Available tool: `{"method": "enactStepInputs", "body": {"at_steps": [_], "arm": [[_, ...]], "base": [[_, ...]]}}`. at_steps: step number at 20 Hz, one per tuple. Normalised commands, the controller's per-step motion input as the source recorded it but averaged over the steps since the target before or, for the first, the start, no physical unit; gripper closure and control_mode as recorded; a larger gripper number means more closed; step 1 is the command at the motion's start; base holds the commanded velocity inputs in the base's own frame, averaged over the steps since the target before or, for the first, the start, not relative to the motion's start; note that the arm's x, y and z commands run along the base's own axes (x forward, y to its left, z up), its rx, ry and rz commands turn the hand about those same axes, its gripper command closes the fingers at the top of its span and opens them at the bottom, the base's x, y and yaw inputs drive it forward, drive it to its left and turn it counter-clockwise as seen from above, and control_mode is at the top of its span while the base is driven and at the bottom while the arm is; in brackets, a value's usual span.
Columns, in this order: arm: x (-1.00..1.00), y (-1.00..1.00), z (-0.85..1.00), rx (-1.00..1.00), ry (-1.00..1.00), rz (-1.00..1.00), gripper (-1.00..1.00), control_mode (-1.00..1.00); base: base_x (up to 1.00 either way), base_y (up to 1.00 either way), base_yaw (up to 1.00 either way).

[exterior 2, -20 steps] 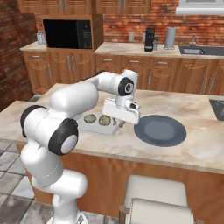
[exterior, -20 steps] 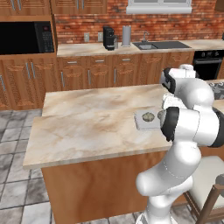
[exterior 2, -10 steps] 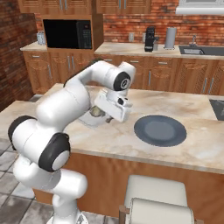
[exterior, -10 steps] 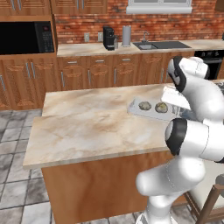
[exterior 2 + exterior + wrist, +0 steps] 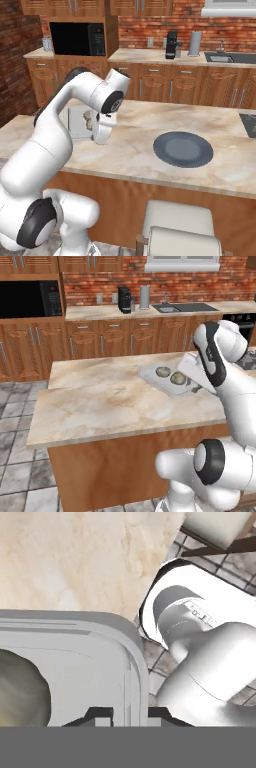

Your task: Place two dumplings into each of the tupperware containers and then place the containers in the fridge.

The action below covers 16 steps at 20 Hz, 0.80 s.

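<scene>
A pale grey tupperware container point(image 5: 159, 381) hangs just above the marble island counter point(image 5: 100, 401), with two tan dumplings point(image 5: 163, 372) side by side in it. My gripper point(image 5: 196, 387) is shut on its right-hand rim. From the right base view the arm covers most of the container point(image 5: 77, 122), and both dumplings peek out beside the hand. In the hand view the container's rounded rim point(image 5: 131, 662) runs between my gripper's point(image 5: 129, 714) dark fingertips point(image 5: 100, 714), and part of a dumpling point(image 5: 20, 689) lies at the left. The fridge is out of view.
A round dark grey plate point(image 5: 183, 149) lies on the island's right part. A black microwave point(image 5: 27, 298) sits in the wooden cabinets at the back left. A coffee machine point(image 5: 124, 300) and sink point(image 5: 180, 307) line the rear counter. A stool point(image 5: 180, 230) stands at the island's near side.
The arm has swung leftward over the island, carrying the container with its dumplings away from the grey plate. The grip on the rim has stayed the same.
</scene>
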Motion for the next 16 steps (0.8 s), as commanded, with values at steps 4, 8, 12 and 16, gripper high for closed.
{"method": "enactStepInputs", "body": {"at_steps": [4, 8, 12, 16], "arm": [[-0.23, 0.44, 0.30, -0.11, 0.13, -0.45, 1.00, -1.00], [-0.31, 0.06, 0.29, -0.01, 0.17, -0.36, 1.00, -1.00], [-0.35, 0.26, 0.08, 0.00, 0.02, -0.22, 1.00, -1.00], [-0.54, -0.06, 0.00, 0.00, 0.00, -0.13, 1.00, -1.00]], "base": [[0.00, 0.00, 0.00], [0.00, 0.00, 0.00], [0.00, 0.00, 0.00], [0.00, 0.00, 0.00]]}}
